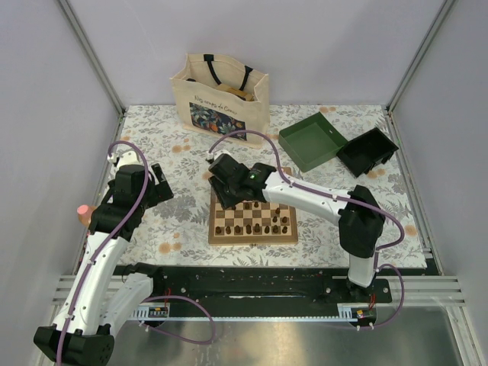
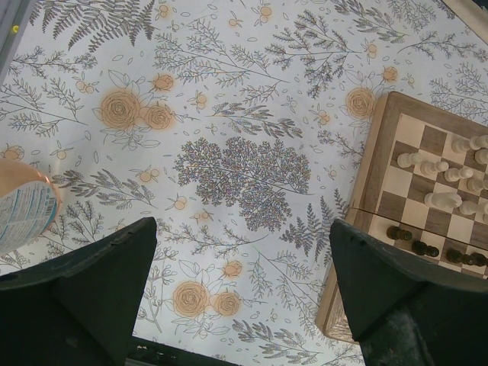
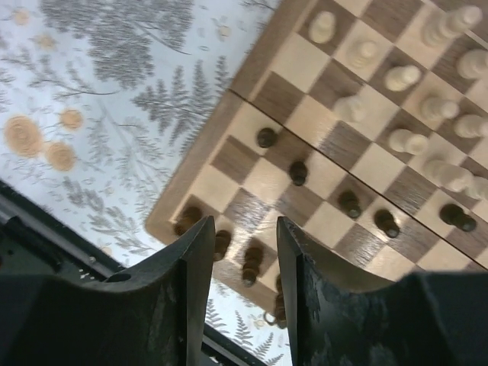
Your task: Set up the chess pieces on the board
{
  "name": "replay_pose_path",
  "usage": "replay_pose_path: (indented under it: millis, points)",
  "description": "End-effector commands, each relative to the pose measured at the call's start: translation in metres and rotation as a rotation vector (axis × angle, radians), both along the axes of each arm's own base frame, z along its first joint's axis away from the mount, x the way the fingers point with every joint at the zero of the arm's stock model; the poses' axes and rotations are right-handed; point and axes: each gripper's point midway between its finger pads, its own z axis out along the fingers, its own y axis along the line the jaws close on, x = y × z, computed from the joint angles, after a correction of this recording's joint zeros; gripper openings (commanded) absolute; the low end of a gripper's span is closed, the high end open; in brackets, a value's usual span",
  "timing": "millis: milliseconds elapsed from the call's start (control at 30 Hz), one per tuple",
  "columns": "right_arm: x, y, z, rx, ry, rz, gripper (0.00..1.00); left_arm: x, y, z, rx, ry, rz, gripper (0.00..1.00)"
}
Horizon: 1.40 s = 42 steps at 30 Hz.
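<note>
The right gripper (image 3: 244, 229) hung with its fingers narrowly parted and nothing visibly held, above the dark chess pieces (image 3: 297, 173) near a corner of the board (image 3: 263, 46). The pale chess pieces (image 3: 402, 77) stood farther in. The jaws should straddle one piece only and descend vertically, clear of its neighbours. The left gripper (image 2: 240, 252) stood wide open over the tablecloth (image 2: 244, 168) beside the board.

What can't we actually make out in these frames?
- Top external: the right gripper covers the board at its far rows; chess pieces too small to identify.
- Left wrist: a labelled container cut off by the left edge; label unreadable.
- Right wrist: pale pieces blurred; near-row dark pieces partly hidden behind the fingers.
</note>
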Motion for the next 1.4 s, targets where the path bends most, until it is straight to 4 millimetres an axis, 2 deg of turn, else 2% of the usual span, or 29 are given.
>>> replay_pose_path:
  millis: [0,333,667,967,1367]
  points:
    - [0.023,-0.026,-0.009,-0.031,-0.006,-0.086,0.47,0.006,-0.001,0.009,-0.012,-0.05,0.003,0.99]
    - [0.049,-0.084,-0.023,-0.078,-0.002,-0.226,0.47,0.008,-0.003,0.008,-0.016,-0.046,-0.007,0.99]
    - [0.069,-0.122,-0.032,-0.085,0.004,-0.322,0.45,0.01,-0.004,0.006,-0.018,-0.038,-0.011,0.99]
    - [0.078,-0.144,-0.047,-0.104,0.031,-0.366,0.43,0.01,-0.005,0.005,-0.021,-0.034,-0.016,0.99]
    - [0.087,-0.141,-0.062,-0.09,0.064,-0.367,0.43,0.011,-0.005,0.004,-0.023,-0.028,-0.02,0.99]
